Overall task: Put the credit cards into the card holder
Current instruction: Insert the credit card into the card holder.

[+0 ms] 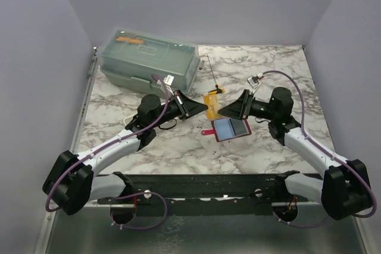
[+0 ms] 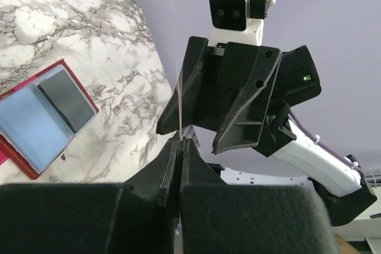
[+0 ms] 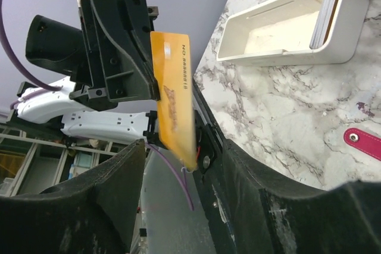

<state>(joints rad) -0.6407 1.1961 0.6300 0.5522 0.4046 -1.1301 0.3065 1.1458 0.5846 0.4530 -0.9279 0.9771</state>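
Note:
My left gripper (image 1: 201,107) is shut on an orange card (image 1: 211,106) and holds it upright above the table. In the left wrist view the card shows edge-on as a thin line (image 2: 179,105) rising from the closed fingertips (image 2: 177,147). My right gripper (image 1: 229,111) faces it, open, and the card's free end (image 3: 172,93) hangs between its spread fingers (image 3: 113,176). The red card holder (image 1: 215,137) lies open on the marble just below both grippers, with a blue inside and a dark grey card (image 2: 65,99) on it.
A grey-green lidded plastic box (image 1: 149,60) stands at the back left; it also shows in the right wrist view (image 3: 286,28). A thin rod with a yellow piece (image 1: 213,81) lies behind the grippers. The holder's red strap (image 3: 363,142) lies on the marble.

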